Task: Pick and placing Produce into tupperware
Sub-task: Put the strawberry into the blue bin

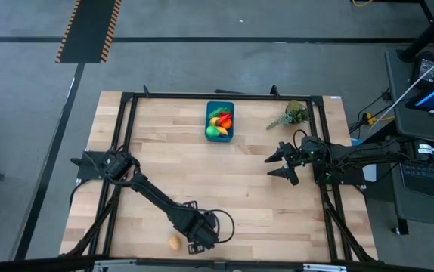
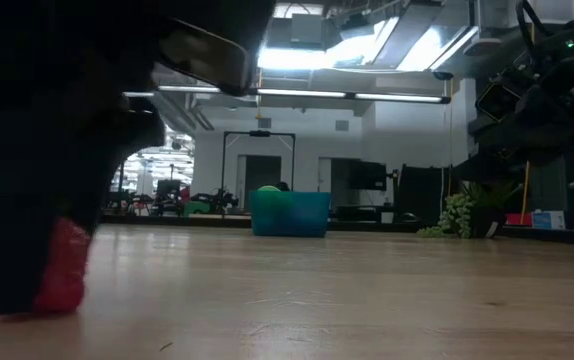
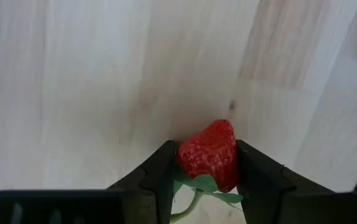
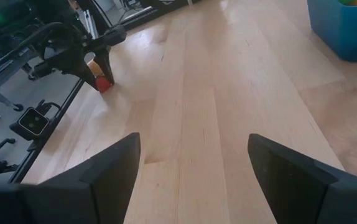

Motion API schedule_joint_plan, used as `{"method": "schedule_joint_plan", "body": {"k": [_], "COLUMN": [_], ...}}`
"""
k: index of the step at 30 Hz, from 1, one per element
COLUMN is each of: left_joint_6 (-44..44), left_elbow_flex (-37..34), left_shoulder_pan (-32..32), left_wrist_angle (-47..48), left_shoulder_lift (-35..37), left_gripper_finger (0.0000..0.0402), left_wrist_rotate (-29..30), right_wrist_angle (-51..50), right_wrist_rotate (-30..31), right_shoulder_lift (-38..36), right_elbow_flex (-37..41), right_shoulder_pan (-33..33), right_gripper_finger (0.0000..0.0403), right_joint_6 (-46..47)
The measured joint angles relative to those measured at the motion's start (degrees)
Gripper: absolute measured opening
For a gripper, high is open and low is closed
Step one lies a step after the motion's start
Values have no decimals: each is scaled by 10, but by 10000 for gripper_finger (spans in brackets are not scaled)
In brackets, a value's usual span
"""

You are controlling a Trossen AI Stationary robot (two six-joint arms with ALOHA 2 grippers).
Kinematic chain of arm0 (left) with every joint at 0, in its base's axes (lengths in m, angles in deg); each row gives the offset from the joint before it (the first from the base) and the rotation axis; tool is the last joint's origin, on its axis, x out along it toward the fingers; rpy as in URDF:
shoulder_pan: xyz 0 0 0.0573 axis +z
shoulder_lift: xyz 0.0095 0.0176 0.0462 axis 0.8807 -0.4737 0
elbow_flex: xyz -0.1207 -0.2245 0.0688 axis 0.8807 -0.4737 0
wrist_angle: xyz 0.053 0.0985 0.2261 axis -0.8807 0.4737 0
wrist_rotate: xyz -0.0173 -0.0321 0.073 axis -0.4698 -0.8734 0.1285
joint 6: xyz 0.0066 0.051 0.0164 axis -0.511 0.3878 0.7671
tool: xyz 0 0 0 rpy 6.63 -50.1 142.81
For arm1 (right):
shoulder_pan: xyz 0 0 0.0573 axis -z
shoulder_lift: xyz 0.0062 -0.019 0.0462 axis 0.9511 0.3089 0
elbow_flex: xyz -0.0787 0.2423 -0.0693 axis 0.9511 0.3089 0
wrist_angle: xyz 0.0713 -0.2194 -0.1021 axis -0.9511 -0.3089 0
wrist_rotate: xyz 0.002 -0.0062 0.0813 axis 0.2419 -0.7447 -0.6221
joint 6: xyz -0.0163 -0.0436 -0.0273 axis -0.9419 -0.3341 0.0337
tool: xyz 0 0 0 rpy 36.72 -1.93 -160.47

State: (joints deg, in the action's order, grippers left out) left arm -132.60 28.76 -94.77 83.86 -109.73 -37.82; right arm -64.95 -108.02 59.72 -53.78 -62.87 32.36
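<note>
Strawberry (image 3: 211, 154) sits pinched between the two dark fingers (image 3: 160, 180) of the left gripper (image 1: 196, 240), at the table's (image 1: 240, 181) six-o'clock edge in the high view; it touches the wood, its green leaves toward the wrist. Just beside that gripper, toward nine o'clock, lies a small orange-yellow piece of produce (image 1: 174, 242). The teal tupperware (image 1: 220, 121) stands near the twelve-o'clock edge, already holding red, orange, yellow and green toys. A leafy sprig (image 1: 291, 115) lies at about two o'clock. The right gripper (image 1: 281, 162) waits at three o'clock, above the wood, jaws spread wide with nothing between them.
</note>
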Motion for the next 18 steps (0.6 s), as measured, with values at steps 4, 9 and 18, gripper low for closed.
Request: {"method": "schedule_joint_plan", "body": {"k": [4, 9, 18], "left_joint_6": [32, 48, 96], "left_elbow_flex": [-1, -1, -1], "left_shoulder_pan": [21, 44, 42], "left_wrist_angle": [5, 33, 97], "left_shoulder_lift": [10, 48, 154], "left_gripper_finger": [127, 127, 127], "left_wrist_rotate": [4, 10, 143], "right_wrist_angle": [0, -1, -2], "right_wrist_rotate": [0, 0, 0], "right_shoulder_lift": [0, 0, 0], "right_elbow_flex": [0, 0, 0], "right_shoulder_pan": [0, 0, 0], "right_gripper_finger": [299, 299, 299], "right_joint_6": [0, 1, 0]}}
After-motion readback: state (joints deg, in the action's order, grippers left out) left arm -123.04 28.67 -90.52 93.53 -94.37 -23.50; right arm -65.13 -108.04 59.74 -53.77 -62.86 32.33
